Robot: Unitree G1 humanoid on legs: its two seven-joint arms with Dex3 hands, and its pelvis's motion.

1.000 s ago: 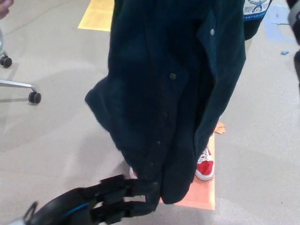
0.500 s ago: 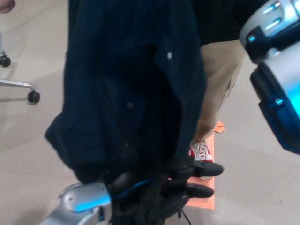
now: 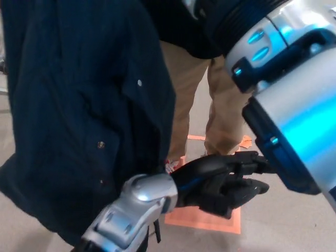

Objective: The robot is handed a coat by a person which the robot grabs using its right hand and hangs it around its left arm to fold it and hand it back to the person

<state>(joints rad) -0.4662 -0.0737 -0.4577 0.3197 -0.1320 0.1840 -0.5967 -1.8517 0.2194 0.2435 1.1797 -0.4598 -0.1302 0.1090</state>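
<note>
Coat (image 3: 79, 105) swung over to pic left vs. half a sec ago, now filling that side and hanging down past the left forearm. Left hand (image 3: 220, 181) pushed further out, clear of the cloth edge, fingers spread, gripping nothing. Right arm (image 3: 294, 105) looming much bigger, crowding the right. Person's tan trousers (image 3: 184, 89) uncovered behind. Orange mat (image 3: 210, 220) same spot on the floor. Right hand (image 3: 228, 16) lost at top edge against dark fabric, so can't tell if clamped on the coat. Shoe (image 3: 168, 167) barely a sliver.
</note>
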